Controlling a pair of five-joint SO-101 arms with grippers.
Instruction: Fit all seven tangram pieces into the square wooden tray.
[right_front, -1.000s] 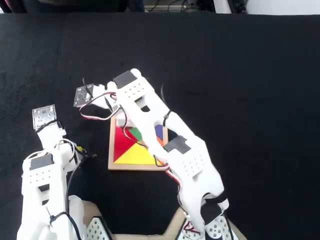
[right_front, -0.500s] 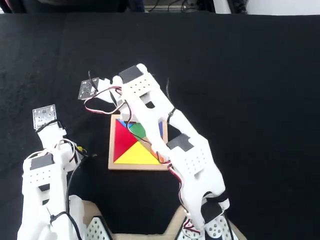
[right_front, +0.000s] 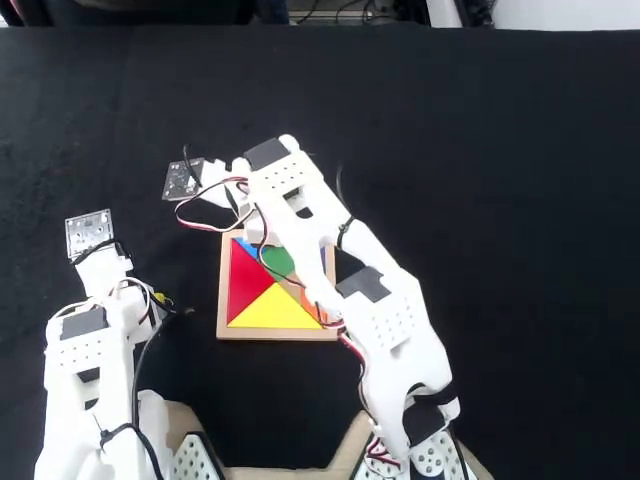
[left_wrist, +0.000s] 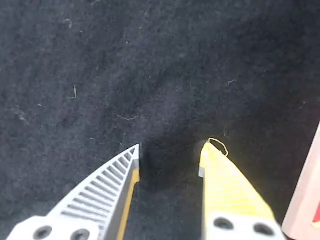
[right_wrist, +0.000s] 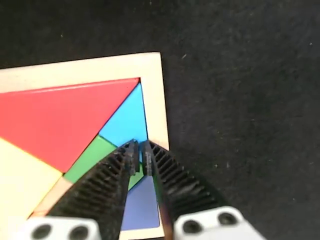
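Wooden tray: right gripper pinched shut, empty, over light blue triangle at tray corner. Left gripper open, holding nothing. Hard poke could tip triangle up.

High cam: overhead, far, looks down on table. 2 wrist cams: close, facing down. All 3 share tray.

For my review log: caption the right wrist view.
Shut right claw above a corner of the tray, tips at the light-blue piece.
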